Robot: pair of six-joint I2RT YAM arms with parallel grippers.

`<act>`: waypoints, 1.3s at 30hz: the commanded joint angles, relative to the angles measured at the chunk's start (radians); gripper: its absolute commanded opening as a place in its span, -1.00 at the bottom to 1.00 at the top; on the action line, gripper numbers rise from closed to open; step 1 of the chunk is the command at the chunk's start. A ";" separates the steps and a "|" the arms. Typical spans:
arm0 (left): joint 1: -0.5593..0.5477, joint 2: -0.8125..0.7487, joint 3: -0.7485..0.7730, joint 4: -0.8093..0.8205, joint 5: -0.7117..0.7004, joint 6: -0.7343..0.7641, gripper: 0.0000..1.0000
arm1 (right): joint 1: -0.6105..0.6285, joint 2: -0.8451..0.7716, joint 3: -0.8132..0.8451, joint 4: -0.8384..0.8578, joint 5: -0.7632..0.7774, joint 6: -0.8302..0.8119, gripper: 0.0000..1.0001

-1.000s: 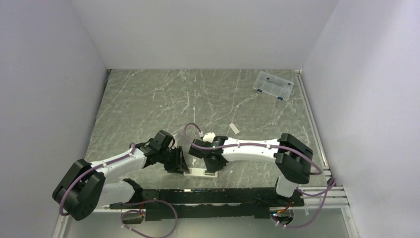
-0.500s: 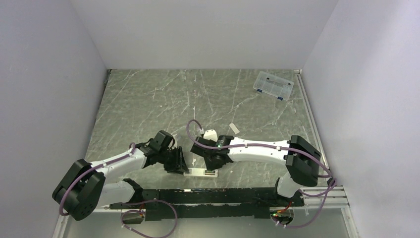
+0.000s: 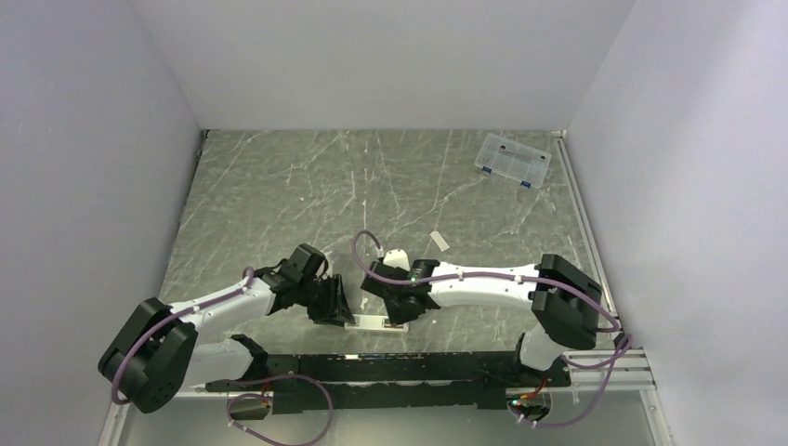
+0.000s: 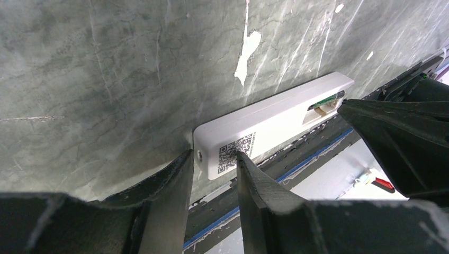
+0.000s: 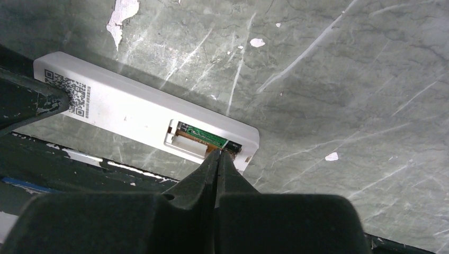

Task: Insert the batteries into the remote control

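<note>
Both pairs of fingers were down at the remote control [image 3: 376, 323], which lay flat on the tabletop [image 3: 279, 195] in the lower middle of the overhead view. It sat just above the black base rail [image 3: 390, 372], with its back face turned up.

From the left, the left fingers [image 4: 159, 201] grasped the end of the remote that carried the QR code [image 4: 235, 151]. One finger stood on each side of that end, and it sat snug between their tips.

From the right, the right fingers [image 5: 196, 185] were clenched flat against each other with nothing between them. Their joined tip rested at the right end of the open battery recess [image 5: 172, 132]. The batteries [image 5: 204, 137] were in that recess — a dark green one, with a strip of orange-brown showing along its lower edge in the right wrist view. The tip covered the very end of the recess, so I could not tell whether it pressed on a battery or only on the rim.

Elsewhere, a clear compartment box [image 3: 512, 160] sat at the upper right of the overhead view, close to the far right corner of the tabletop. A small white sliver [image 3: 439, 242] lay on the bare surface above the right arm's wrist, apart from the remote.
</note>
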 commanded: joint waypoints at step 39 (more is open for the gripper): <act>-0.005 -0.011 0.096 -0.079 -0.033 0.037 0.02 | -0.024 -0.064 0.024 -0.004 0.058 -0.035 -0.88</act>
